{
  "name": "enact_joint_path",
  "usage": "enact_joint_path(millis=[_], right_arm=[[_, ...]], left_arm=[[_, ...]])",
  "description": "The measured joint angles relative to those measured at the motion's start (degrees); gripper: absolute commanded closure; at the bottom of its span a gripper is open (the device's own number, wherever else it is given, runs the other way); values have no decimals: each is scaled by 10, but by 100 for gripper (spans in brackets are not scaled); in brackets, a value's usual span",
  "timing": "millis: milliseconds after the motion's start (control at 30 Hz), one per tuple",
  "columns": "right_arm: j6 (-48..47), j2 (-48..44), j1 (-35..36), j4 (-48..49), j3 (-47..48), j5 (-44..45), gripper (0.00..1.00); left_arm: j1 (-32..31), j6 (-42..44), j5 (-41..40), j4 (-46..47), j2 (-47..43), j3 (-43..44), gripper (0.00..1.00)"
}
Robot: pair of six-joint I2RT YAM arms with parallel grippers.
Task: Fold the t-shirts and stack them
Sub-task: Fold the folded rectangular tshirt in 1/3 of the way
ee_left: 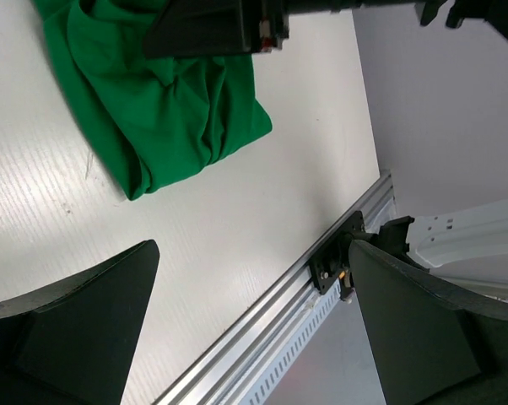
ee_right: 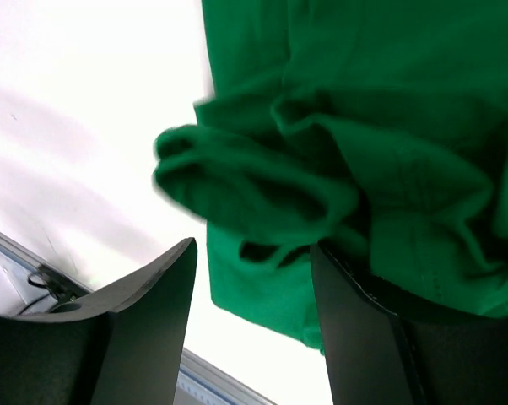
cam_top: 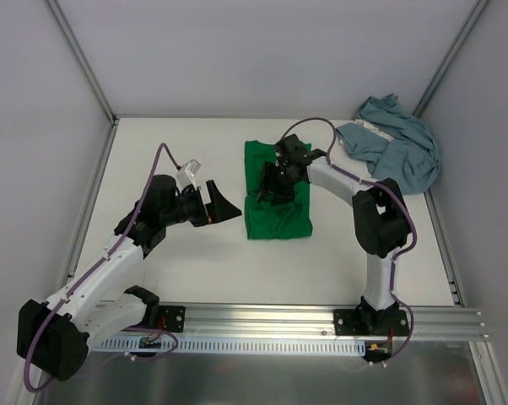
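We see the green shirt [cam_top: 279, 215] roughly folded; the grey shirt [cam_top: 397, 152] (far right) lies crumpled, unstacked. The left gripper [cam_top: 222, 207] gapes empty; the right gripper [cam_top: 271, 184] perhaps pinches green, but we cannot tell.

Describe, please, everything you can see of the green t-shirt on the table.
The green t-shirt is plain, bright, soft cloth. It is folded into a rough rectangle with rumpled, bunched layers and lies flat in the middle of the table. The right gripper hangs over its upper part, jaws apart, with a bunched fold just beyond them; whether it grips is unclear. The left gripper, open, is off to its left, not touching. The blue-grey shirt lies apart in the far right corner.
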Motion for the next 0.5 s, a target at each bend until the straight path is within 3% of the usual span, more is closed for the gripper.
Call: enact_joint_path(millis=[500], right_arm=[[-50, 161, -74, -58, 252, -2, 40]], left_arm=[[0, 11, 1, 1, 64, 1, 1]])
